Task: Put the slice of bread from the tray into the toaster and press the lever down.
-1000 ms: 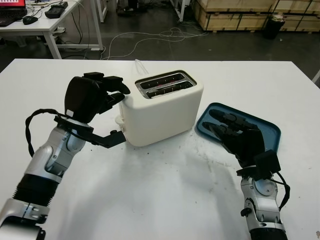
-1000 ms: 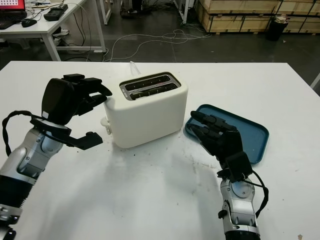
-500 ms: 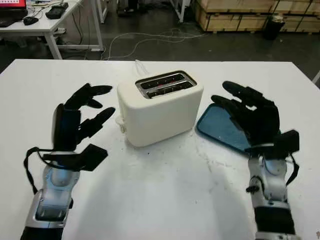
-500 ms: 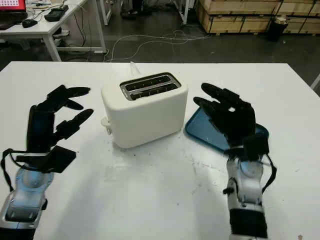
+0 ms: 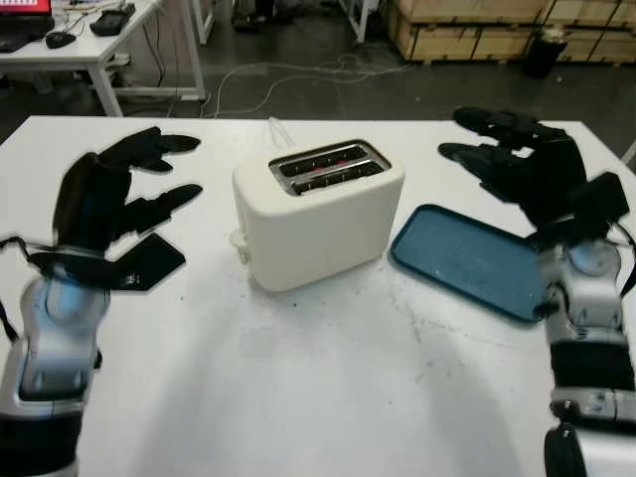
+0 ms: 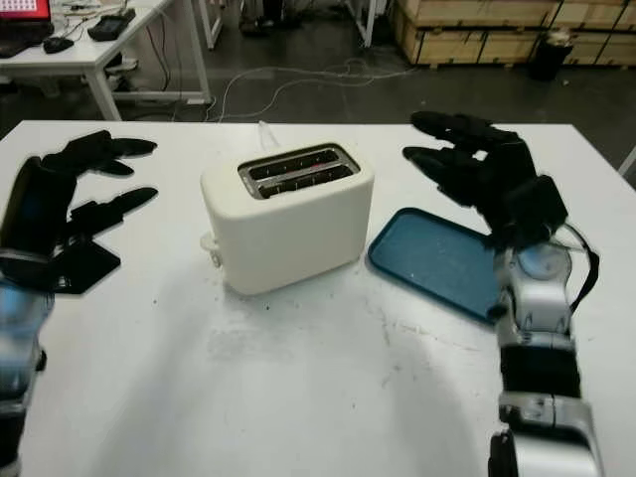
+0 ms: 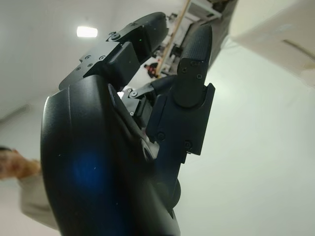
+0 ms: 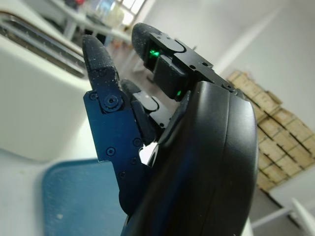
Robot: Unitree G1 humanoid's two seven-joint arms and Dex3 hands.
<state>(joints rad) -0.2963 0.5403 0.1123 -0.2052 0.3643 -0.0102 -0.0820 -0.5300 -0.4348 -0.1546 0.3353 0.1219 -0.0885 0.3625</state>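
A cream two-slot toaster [image 5: 318, 214] stands mid-table, slots [image 5: 328, 167] facing up and its lever knob [image 5: 237, 239] low on the left end. What is inside the slots I cannot tell. Right of it lies the blue tray [image 5: 472, 260], its blue floor showing. My left hand [image 5: 169, 204] is raised in the air left of the toaster, open and apart from it. Above the tray's far right end hovers my right hand [image 5: 477, 144], open and holding nothing. The right wrist view has the toaster [image 8: 34, 98] and tray [image 8: 74, 196] beyond the fingers [image 8: 101, 64].
The white table [image 5: 328, 397] stretches toward me in front of the toaster. The toaster's white cord [image 5: 276, 129] runs off the far edge. Beyond are a desk [image 5: 89, 40] and wooden crates [image 5: 477, 30]. A person [image 7: 19, 187] shows blurred in the left wrist view.
My left hand left the toaster's lever end, swung out left and rose. My right hand lifted off the tray and moved up to the right. Toaster and tray stayed put.
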